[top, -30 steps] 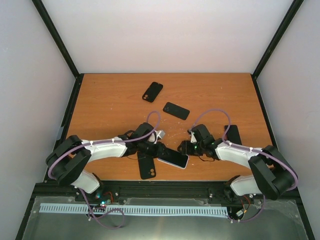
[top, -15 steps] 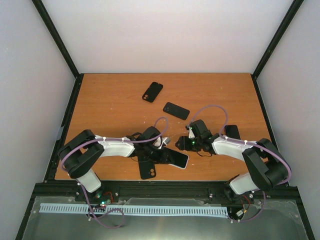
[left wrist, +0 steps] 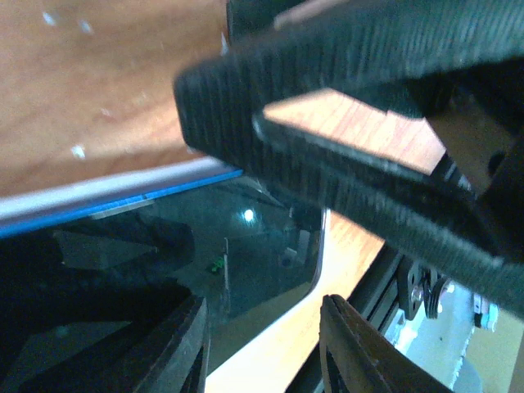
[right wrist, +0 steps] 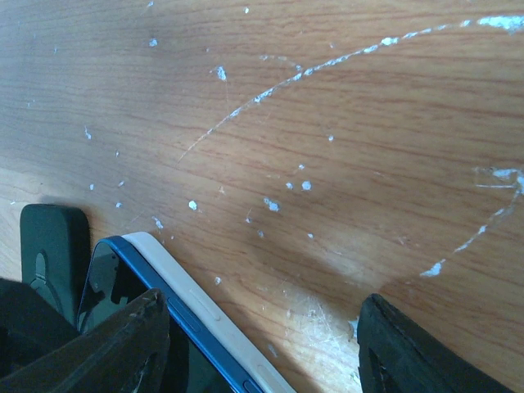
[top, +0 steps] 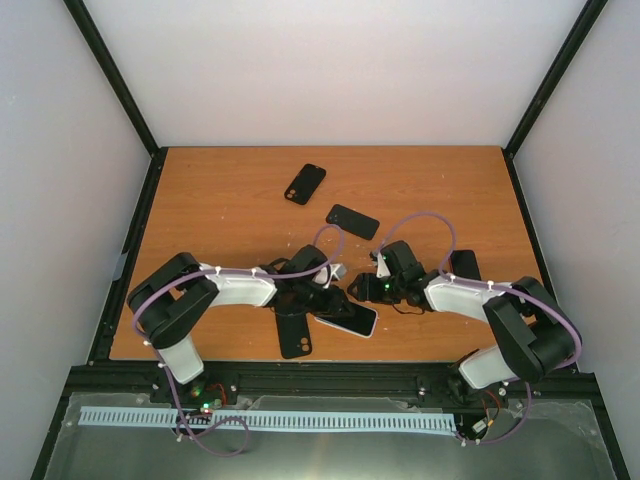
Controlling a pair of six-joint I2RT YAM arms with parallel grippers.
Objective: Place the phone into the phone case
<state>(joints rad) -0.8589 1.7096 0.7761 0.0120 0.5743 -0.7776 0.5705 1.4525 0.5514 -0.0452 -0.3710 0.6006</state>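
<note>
Well along: phone (top: pixel 350 320) sits on white phone case (top: pixel 295 338), not yet fully seated, left gripper (left wrist: pixel 262 315) parted above, right gripper (right wrist: pixel 262 309) wide, empty.

Phone (top: pixel 348 319) screen-up beside black case (top: pixel 295 338)

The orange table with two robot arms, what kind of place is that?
Probably a robot testing booth, not a home: plain white walls and black frame posts box in the wooden table, two arms are bolted at its near edge, and phone cases lie about.
</note>
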